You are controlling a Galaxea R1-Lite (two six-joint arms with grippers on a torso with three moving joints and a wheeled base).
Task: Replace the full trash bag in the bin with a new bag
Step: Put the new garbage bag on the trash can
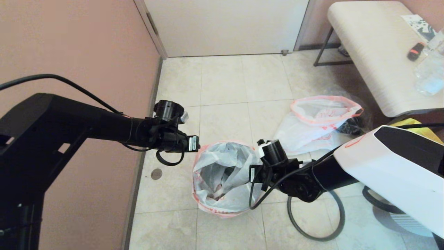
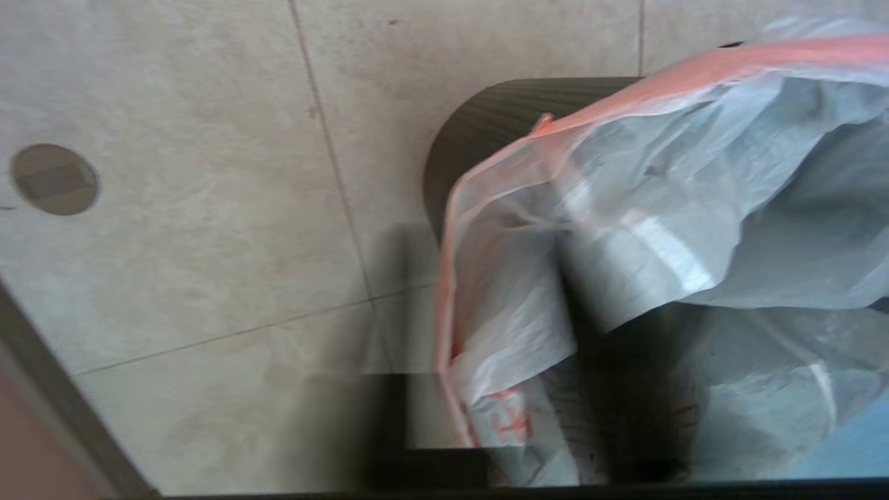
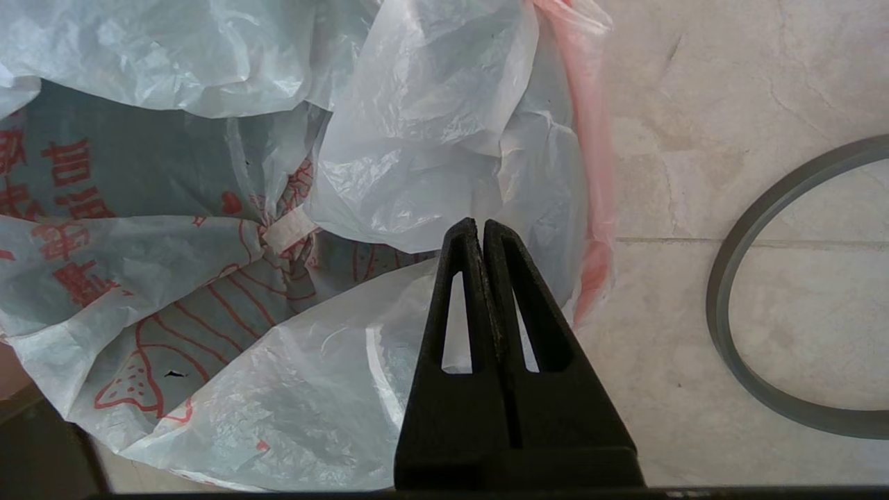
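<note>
The right pincer (image 3: pixel 480 232), pressed together and holding nothing, hovered at the right edge of the bagged bin (image 2: pixel 486 132); the left pincer's (image 1: pixel 194 143) state was indiscernible.

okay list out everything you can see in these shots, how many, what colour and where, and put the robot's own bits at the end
bin: one, dark ribbed, on the floor between the two grippers
full trash bag: one, white with pink rim and red print, lining the bin
loose hoop: one, dark grey, flat on the floor beside the bin
second bag: one, white and pink, on the floor near the bench
bench: one, cream top on dark legs, far right
clear bottle: one, on the bench
floor drain: one, round, by the pink wall
door: one, white, far end
left gripper: black, at the bag's rim
right gripper: black, shut, at the bag's opposite rim
</note>
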